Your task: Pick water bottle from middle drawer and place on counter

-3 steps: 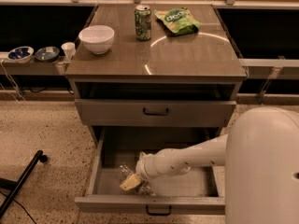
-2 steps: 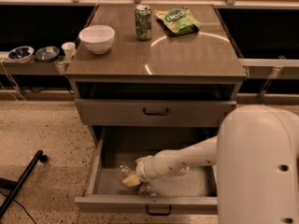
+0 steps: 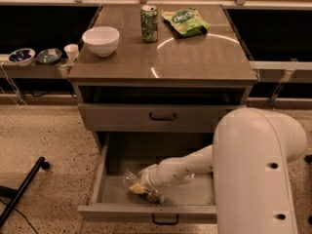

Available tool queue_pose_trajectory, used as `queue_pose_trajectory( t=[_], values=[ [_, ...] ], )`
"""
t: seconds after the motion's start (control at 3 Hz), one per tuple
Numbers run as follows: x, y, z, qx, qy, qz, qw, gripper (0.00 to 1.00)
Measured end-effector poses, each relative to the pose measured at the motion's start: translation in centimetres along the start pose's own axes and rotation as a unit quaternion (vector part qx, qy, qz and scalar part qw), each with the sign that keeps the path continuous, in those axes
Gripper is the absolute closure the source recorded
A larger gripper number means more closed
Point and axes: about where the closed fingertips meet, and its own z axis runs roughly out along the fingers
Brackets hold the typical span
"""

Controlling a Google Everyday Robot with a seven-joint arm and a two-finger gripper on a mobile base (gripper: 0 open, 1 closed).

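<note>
The middle drawer (image 3: 102, 169) is pulled open at the bottom of the camera view, a grey metal box with a dark bar handle. The water bottle (image 3: 130, 178), clear and crinkly, lies on its side on the drawer floor at the left front. My gripper (image 3: 141, 188) is down inside the drawer right at the bottle, at the end of my white arm (image 3: 180, 169), which reaches in from the right. The wrist hides much of the bottle. The counter (image 3: 195, 57) is the glossy grey-brown top of the cabinet above.
On the counter stand a white bowl (image 3: 101, 40), a green soda can (image 3: 149, 23) and a green snack bag (image 3: 185, 21). A shallower drawer (image 3: 161, 116) above is shut. Small bowls and a cup (image 3: 71, 51) sit on a side shelf. A black bar (image 3: 22, 189) lies on the floor.
My arm has shifted a little left and deeper into the drawer, and its big shoulder housing fills more of the lower right. The bottle has stayed in about the same spot.
</note>
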Motion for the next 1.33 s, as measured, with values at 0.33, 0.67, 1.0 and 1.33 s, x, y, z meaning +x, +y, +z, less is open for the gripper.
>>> queue_pose_trajectory(
  t=[0.33, 0.67, 1.0, 1.33],
  values=[
    [-0.2, 0.0, -0.3, 0.0, 0.0, 0.0, 1.0, 1.0],
    [-2.1, 0.7, -4.7, -0.003, -0.041, -0.039, 0.9984, 1.0],
    [-7.8, 1.5, -12.4, -0.001, -0.081, -0.166, 0.9827, 1.0],
    [-14.0, 0.6, -19.6, 0.004, -0.146, -0.21, 0.9666, 1.0]
  ],
)
